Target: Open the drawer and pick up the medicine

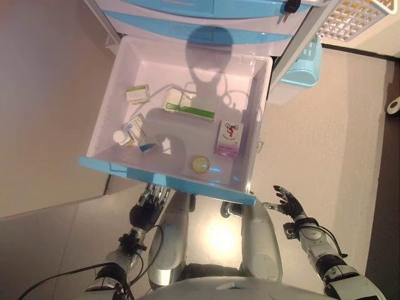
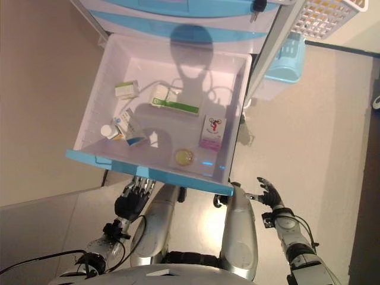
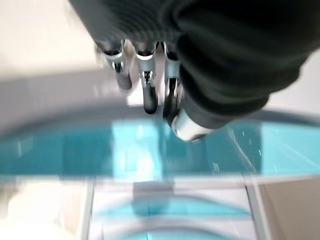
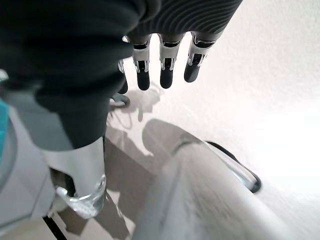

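Nearest the robot: left hand (image 1: 147, 209), fingers straight and close together, tips just under the blue front panel (image 1: 169, 181) of the drawer; whether they touch its underside cannot be told, the left wrist view being smeared. Holds nothing.

Right hand (image 1: 287, 203): out to the right of the drawer's front corner, above the floor, fingers straight and slightly spread, thumb apart, empty.

Drawer (image 1: 109, 106): translucent white tub, pulled well out of the blue-and-white cabinet (image 1: 187, 19); interior fully exposed. The opening step looks complete.

Contents, front to back:
- small round yellow-lidded tin (image 1: 200, 164), just behind the front panel, right of centre.
- blue-and-white medicine box (image 1: 142, 134), tilted, front left, with a small white bottle (image 1: 119, 135) beside it against the left wall.
- pink-and-white medicine box (image 1: 229, 138), lying flat near the right wall, apart from the others.
- green-and-white carton (image 1: 187, 106), longest item, lying at mid-depth.
- small pale box (image 1: 138, 94), back left.

Beyond, to the right of the cabinet: light-blue basket (image 1: 303, 65) and white lattice basket (image 1: 359, 19).

Handling note for the pick: the pink-and-white box appears the easiest target, being isolated and on the right hand's side. Bring that hand over the front panel, clear the rim, descend with fingers and thumb astride the box's short width, then close. The left-hand cluster is crowded and risks nudging the bottle.
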{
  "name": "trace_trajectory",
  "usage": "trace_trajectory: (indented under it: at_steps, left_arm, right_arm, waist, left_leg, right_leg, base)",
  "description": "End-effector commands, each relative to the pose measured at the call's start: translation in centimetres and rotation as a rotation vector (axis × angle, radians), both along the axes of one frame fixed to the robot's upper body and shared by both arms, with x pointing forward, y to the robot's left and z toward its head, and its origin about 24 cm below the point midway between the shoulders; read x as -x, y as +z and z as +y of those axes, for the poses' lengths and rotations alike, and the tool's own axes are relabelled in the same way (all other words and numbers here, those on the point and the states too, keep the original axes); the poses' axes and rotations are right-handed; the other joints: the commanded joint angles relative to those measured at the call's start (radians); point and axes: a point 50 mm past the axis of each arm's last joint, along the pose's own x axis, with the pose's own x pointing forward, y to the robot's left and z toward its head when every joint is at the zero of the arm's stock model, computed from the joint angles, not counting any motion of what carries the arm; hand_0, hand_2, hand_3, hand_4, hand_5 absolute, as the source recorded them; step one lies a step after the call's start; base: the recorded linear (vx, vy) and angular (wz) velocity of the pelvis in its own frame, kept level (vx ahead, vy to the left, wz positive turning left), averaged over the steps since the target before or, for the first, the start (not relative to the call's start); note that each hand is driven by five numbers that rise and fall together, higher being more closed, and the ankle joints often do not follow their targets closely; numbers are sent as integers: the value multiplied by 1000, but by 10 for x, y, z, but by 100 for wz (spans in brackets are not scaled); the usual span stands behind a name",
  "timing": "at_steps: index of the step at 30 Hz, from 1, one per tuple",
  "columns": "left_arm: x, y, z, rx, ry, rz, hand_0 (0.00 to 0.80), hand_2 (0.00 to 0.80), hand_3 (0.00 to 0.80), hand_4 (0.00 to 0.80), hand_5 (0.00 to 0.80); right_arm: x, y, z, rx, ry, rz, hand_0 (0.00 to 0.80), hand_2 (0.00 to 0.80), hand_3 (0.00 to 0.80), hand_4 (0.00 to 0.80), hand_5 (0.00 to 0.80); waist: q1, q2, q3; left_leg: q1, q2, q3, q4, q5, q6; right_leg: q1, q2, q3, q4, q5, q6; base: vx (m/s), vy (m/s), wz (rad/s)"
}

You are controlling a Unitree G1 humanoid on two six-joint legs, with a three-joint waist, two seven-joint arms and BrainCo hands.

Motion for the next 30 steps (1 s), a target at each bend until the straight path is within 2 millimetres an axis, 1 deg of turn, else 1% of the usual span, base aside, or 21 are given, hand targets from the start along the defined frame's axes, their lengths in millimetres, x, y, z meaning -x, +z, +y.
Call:
trace_trajectory:
  at_steps: [1, 3, 4, 5, 7, 8, 9, 10, 11, 13, 14, 17, 18, 20, 21, 23, 24, 25, 26, 28, 30]
  left_arm:
    - [33, -14, 19, -285, 75, 149, 0, 0, 0, 0, 0]
    - [29, -14, 28, -442, 101, 222, 0, 0, 0, 0, 0]
    - [29, -15, 34, -548, 115, 275, 0, 0, 0, 0, 0]
    - [31, -17, 39, -666, 89, 342, 0, 0, 0, 0, 0]
    - [40, -24, 45, -1039, -113, 439, 0, 0, 0, 0, 0]
    - [45, -27, 44, -1174, -217, 454, 0, 0, 0, 0, 0]
    - [54, -32, 43, -1281, -342, 476, 0, 0, 0, 0, 0]
    - [58, -35, 43, -1301, -386, 495, 0, 0, 0, 0, 0]
    - [70, -41, 44, -1286, -445, 577, 0, 0, 0, 0, 0]
    - [83, -46, 46, -1221, -461, 657, 0, 0, 0, 0, 0]
    - [92, -49, 47, -1175, -481, 711, 0, 0, 0, 0, 0]
    - [107, -53, 44, -1137, -565, 751, 0, 0, 0, 0, 0]
    - [113, -55, 41, -1116, -607, 767, 0, 0, 0, 0, 0]
    - [120, -58, 34, -1098, -668, 769, 0, 0, 0, 0, 0]
    - [121, -60, 30, -1095, -684, 770, 0, 0, 0, 0, 0]
    - [124, -62, 24, -1080, -697, 784, 0, 0, 0, 0, 0]
    - [125, -62, 23, -1067, -690, 790, 0, 0, 0, 0, 0]
    - [126, -63, 21, -1049, -672, 797, 0, 0, 0, 0, 0]
    - [126, -63, 21, -1016, -616, 814, 0, 0, 0, 0, 0]
    - [122, -63, 22, -978, -528, 842, 0, 0, 0, 0, 0]
    - [119, -62, 23, -981, -500, 839, 0, 0, 0, 0, 0]
  right_arm:
    - [14, 3, -21, 97, -134, -47, 0, 0, 0, 0, 0]
    - [19, 5, -29, 131, -207, -67, 0, 0, 0, 0, 0]
    - [20, 6, -33, 135, -238, -76, 0, 0, 0, 0, 0]
    - [21, 8, -38, 139, -272, -93, 0, 0, 0, 0, 0]
    - [19, 19, -49, 133, -356, -163, 0, 0, 0, 0, 0]
    - [16, 26, -54, 134, -377, -192, 0, 0, 0, 0, 0]
    - [8, 38, -58, 151, -372, -248, 0, 0, 0, 0, 0]
    - [3, 46, -59, 163, -360, -279, 0, 0, 0, 0, 0]
    - [-14, 73, -58, 204, -290, -382, 0, 0, 0, 0, 0]
    - [-25, 95, -48, 233, -205, -484, 0, 0, 0, 0, 0]
    - [-33, 111, -37, 250, -128, -557, 0, 0, 0, 0, 0]
    - [-41, 134, -12, 262, 71, -678, 0, 0, 0, 0, 0]
    - [-46, 144, 2, 265, 185, -715, 0, 0, 0, 0, 0]
    - [-53, 157, 23, 259, 361, -748, 0, 0, 0, 0, 0]
    - [-55, 162, 32, 254, 437, -757, 0, 0, 0, 0, 0]
    - [-57, 172, 58, 323, 662, -796, 0, 0, 0, 0, 0]
    - [-55, 175, 68, 361, 758, -816, 0, 0, 0, 0, 0]
    - [-54, 178, 78, 390, 837, -830, 0, 0, 0, 0, 0]
    - [-52, 182, 90, 385, 932, -851, 0, 0, 0, 0, 0]
    - [-50, 184, 102, 340, 1000, -864, 0, 0, 0, 0, 0]
    - [-49, 178, 117, 354, 1100, -867, 0, 0, 0, 0, 0]
  waist:
    - [4, -26, -136]
    - [-3, -37, -164]
    - [-7, -42, -180]
    - [-12, -47, -195]
    - [-24, -52, -231]
    - [-32, -51, -247]
    - [-46, -50, -264]
    - [-54, -48, -275]
    - [-74, -43, -301]
    - [-88, -40, -317]
    - [-97, -39, -336]
    - [-103, -36, -361]
    - [-102, -35, -374]
    - [-94, -33, -390]
    - [-91, -33, -396]
    - [-77, -33, -410]
    - [-73, -33, -414]
    - [-68, -33, -415]
    - [-59, -34, -423]
    - [-44, -37, -429]
    - [-23, -41, -435]
  left_leg:
    - [85, -63, 84, -167, 51, 114]
    - [133, -65, 81, -202, 55, 109]
    - [159, -66, 79, -221, 57, 106]
    - [187, -67, 77, -242, 59, 103]
    - [242, -67, 73, -291, 66, 93]
    - [260, -65, 74, -311, 73, 90]
    - [294, -62, 82, -342, 75, 84]
    - [308, -60, 84, -361, 80, 82]
    - [348, -58, 88, -409, 87, 76]
    - [381, -58, 93, -449, 92, 74]
    - [392, -58, 97, -476, 99, 73]
    - [412, -52, 106, -530, 119, 67]
    - [422, -48, 115, -556, 128, 64]
    - [436, -44, 124, -606, 147, 53]
    - [439, -43, 128, -620, 153, 50]
    - [442, -46, 126, -636, 159, 46]
    - [442, -47, 124, -636, 159, 46]
    - [447, -48, 122, -636, 158, 46]
    - [443, -49, 120, -634, 158, 47]
    - [444, -50, 114, -633, 157, 48]
    - [445, -54, 101, -634, 157, 48]
  right_leg:
    - [49, 42, 15, -49, 133, 49]
    - [102, 45, 19, -112, 155, 64]
    - [130, 48, 21, -144, 165, 71]
    - [160, 51, 24, -179, 176, 77]
    - [222, 58, 30, -259, 196, 88]
    - [242, 62, 34, -294, 207, 91]
    - [275, 65, 44, -337, 214, 97]
    - [288, 69, 47, -363, 220, 98]
    - [326, 78, 60, -427, 227, 102]
    - [354, 84, 70, -472, 235, 107]
    - [366, 89, 79, -512, 241, 109]
    - [390, 96, 78, -576, 257, 116]
    - [400, 98, 77, -600, 265, 119]
    - [419, 99, 57, -651, 284, 125]
    - [423, 100, 54, -664, 289, 125]
    - [431, 97, 42, -685, 295, 126]
    - [432, 96, 39, -687, 295, 126]
    - [439, 93, 36, -684, 290, 125]
    - [440, 91, 32, -684, 288, 123]
    - [448, 87, 19, -683, 281, 121]
    - [459, 84, 0, -686, 276, 117]
  base:
    - [52, -11, 3]
    - [137, -17, 0]
    - [160, -11, -6]
    - [177, 5, -7]
    - [170, 28, -12]
    - [160, 57, -16]
    - [128, 61, -18]
    - [163, 94, -16]
    - [121, 78, -18]
    - [82, 60, -33]
    - [21, 27, -30]
    - [-16, 2, -16]
    - [-25, -8, -5]
    - [-25, -9, -5]
    - [-49, -1, -9]
    - [-49, 9, 1]
    - [-20, 11, 11]
    - [-7, 9, 13]
    - [-1, 6, 11]
    - [0, -2, 16]
    - [10, -12, 28]
